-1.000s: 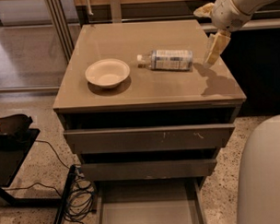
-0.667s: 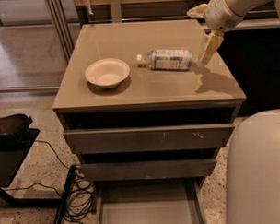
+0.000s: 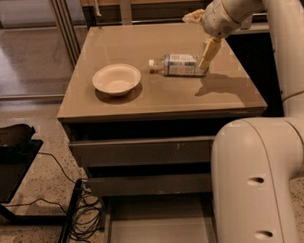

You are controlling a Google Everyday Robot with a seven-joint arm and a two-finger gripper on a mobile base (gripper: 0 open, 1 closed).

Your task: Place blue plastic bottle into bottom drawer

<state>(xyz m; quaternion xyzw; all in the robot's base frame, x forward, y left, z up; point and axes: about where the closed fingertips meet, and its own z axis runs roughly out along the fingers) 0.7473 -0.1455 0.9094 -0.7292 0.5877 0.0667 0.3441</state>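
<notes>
The blue plastic bottle (image 3: 177, 65) lies on its side on the cabinet top (image 3: 156, 101), its white cap pointing left toward a white bowl. My gripper (image 3: 206, 56) hangs from the arm at the upper right, its pale fingers pointing down right at the bottle's right end, close over it. Whether it touches the bottle does not show. The bottom drawer (image 3: 158, 228) is pulled out at the base of the cabinet, its light grey inside showing and nothing in it that I can see.
A white bowl (image 3: 116, 78) sits on the cabinet top, left of the bottle. Two upper drawers (image 3: 143, 151) are a little ajar. My white arm body (image 3: 254, 180) fills the lower right and covers the drawer's right side. Black cables (image 3: 83, 216) and a black stand lie on the floor at the left.
My gripper has moved left and down, from beside the bottle's right to right at its right end. The arm body has swung further into view. The bottle and bowl have not moved.
</notes>
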